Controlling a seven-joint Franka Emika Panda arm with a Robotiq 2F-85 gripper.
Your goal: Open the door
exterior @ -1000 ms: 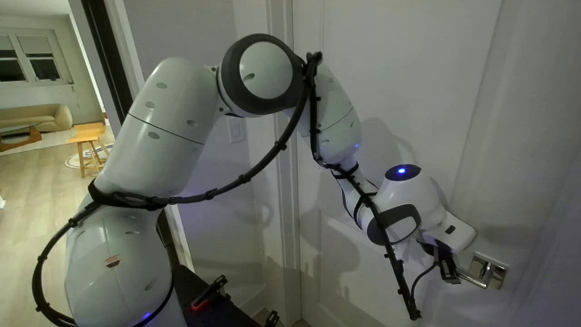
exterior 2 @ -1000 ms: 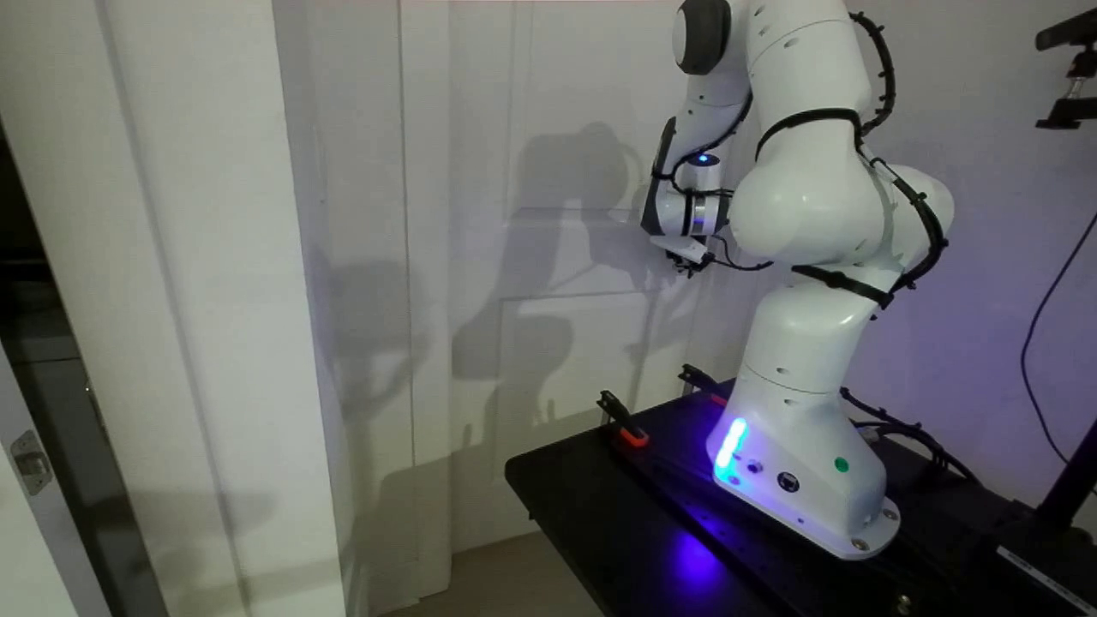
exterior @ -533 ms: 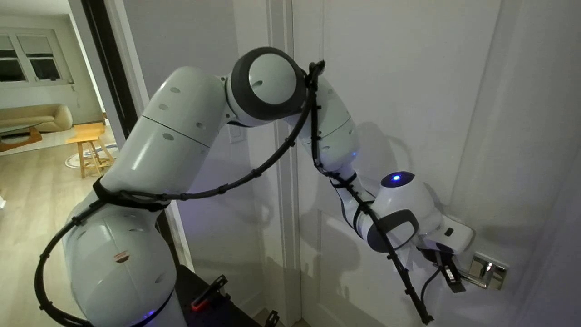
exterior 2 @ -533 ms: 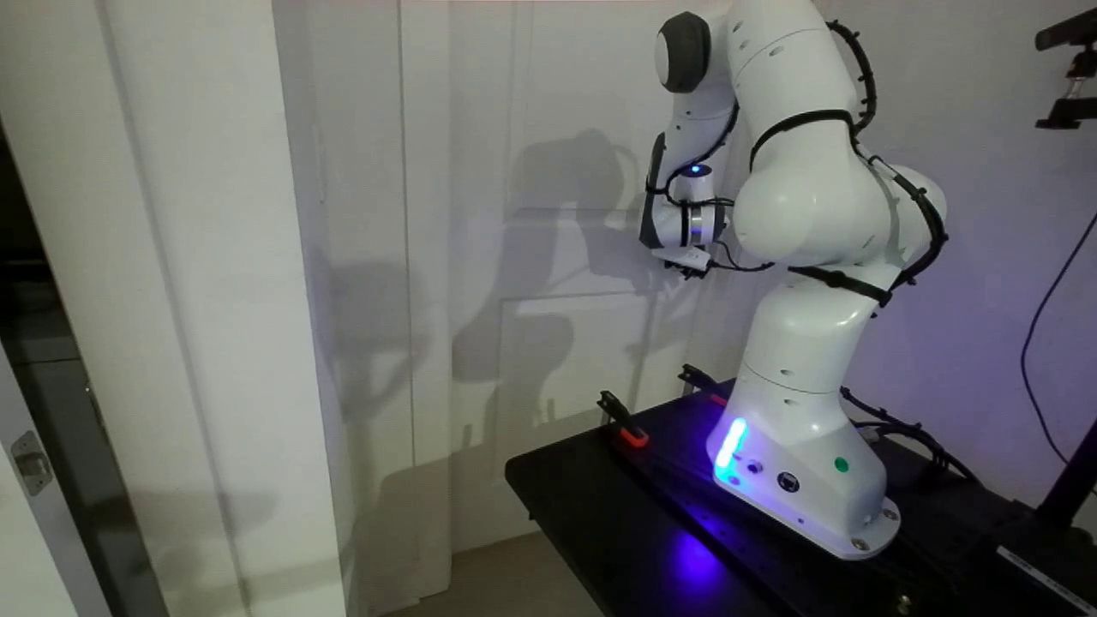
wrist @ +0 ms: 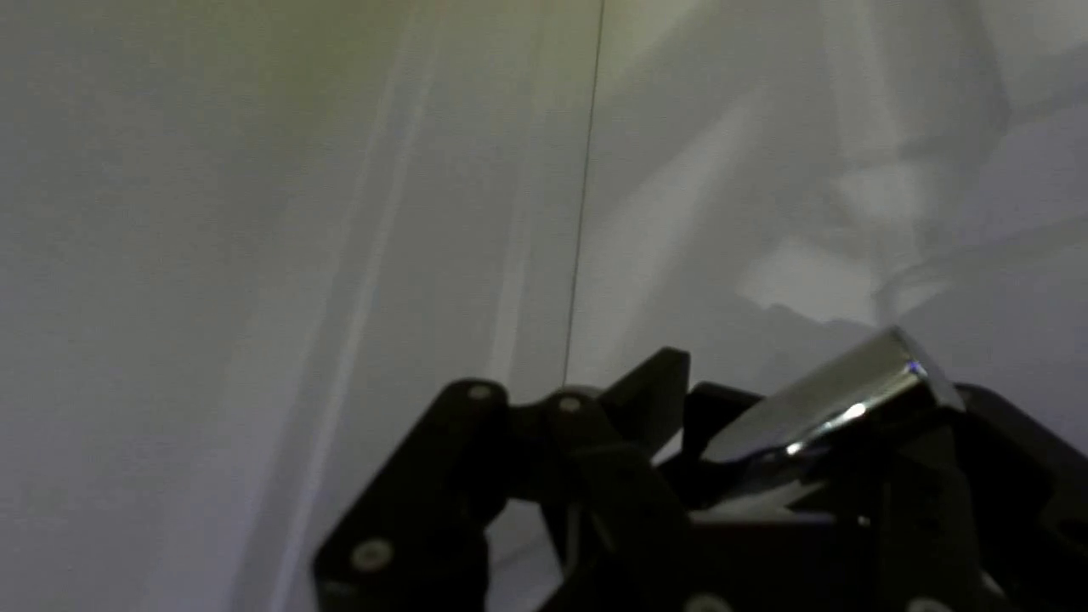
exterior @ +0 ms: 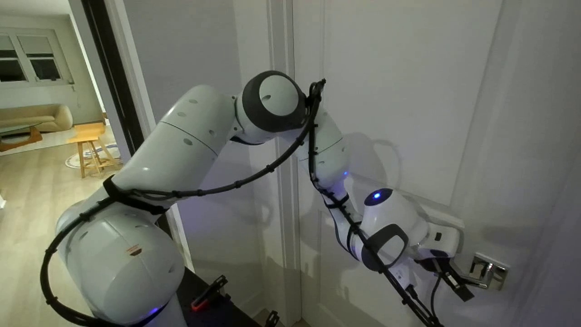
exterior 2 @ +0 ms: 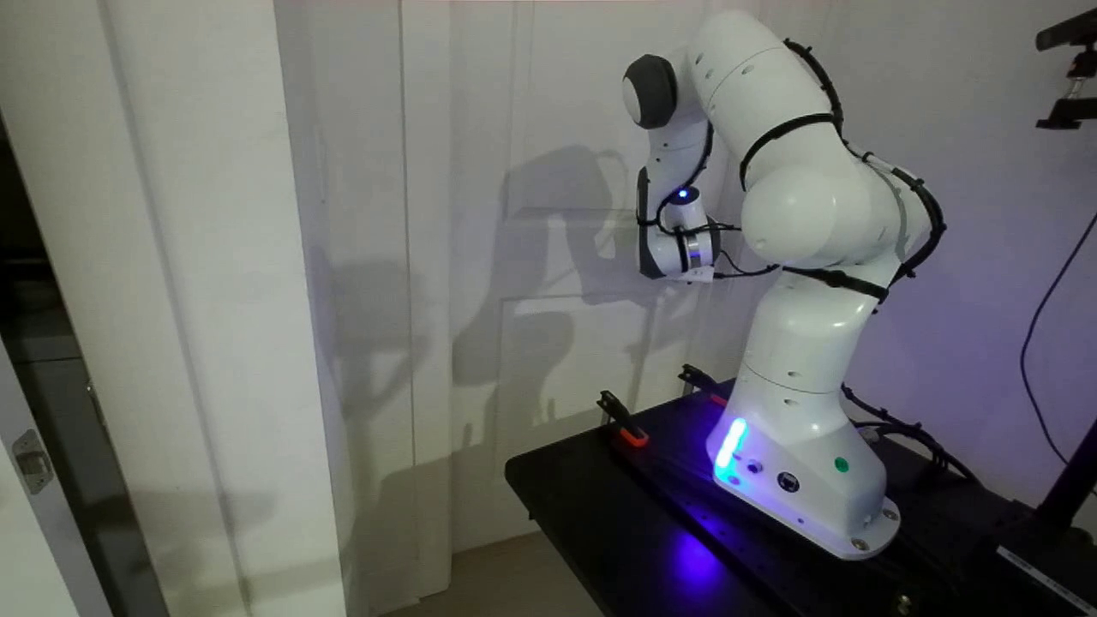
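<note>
Silver lever (wrist: 824,398), three o'clock from the pincer (exterior: 462,289); spread or pinching, I can't tell! Turning stage, I'd guess; next, bear down, swing the door (exterior: 399,91).

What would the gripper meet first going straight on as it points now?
Likely the white door: past the gripper, the wrist view shows pale flat surface. Depth is unclear, and the silver lever handle overlaps the gripper in that view, so it might catch first.

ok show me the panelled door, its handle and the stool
Panelled door (exterior: 404,104), in an exterior view: upper panel
Handle (wrist: 820,395), in the wrist view: silver lever
Stool (exterior: 88,131), in an exterior view: wooden seat
</note>
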